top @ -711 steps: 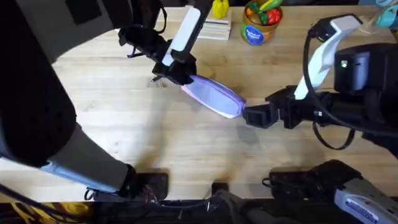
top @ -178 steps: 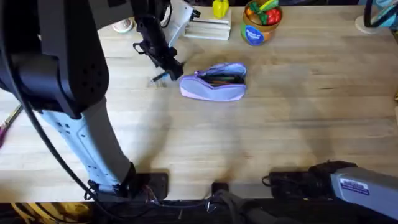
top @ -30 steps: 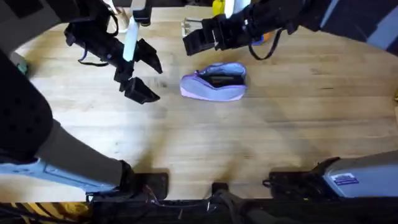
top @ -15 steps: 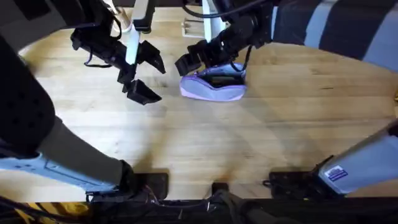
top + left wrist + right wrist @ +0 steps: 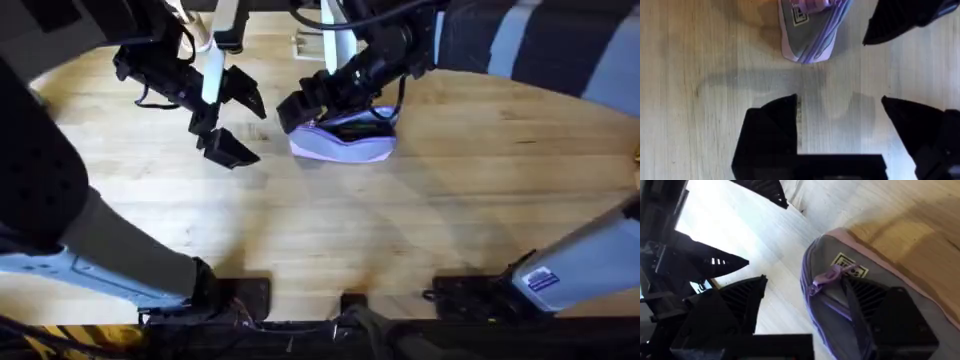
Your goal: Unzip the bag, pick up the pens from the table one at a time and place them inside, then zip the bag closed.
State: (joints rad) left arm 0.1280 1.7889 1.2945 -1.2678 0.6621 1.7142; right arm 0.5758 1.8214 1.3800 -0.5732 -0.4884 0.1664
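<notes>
Bag [image 5: 345, 140] is seen lying mid-counter [image 5: 450, 210], zip open. Right gripper [image 5: 300, 106] is spread over its left end, one finger [image 5: 880, 315] beside the zip pull [image 5: 822, 278]. Left gripper [image 5: 232, 122] is held spread, left of the bag, apart. Bare planks are left in front.

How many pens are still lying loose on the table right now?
0. No pen lies on the bare table. Dark shapes show inside the open bag, likely pens already placed; their number is unclear. Some could be hidden under the arms.
</notes>
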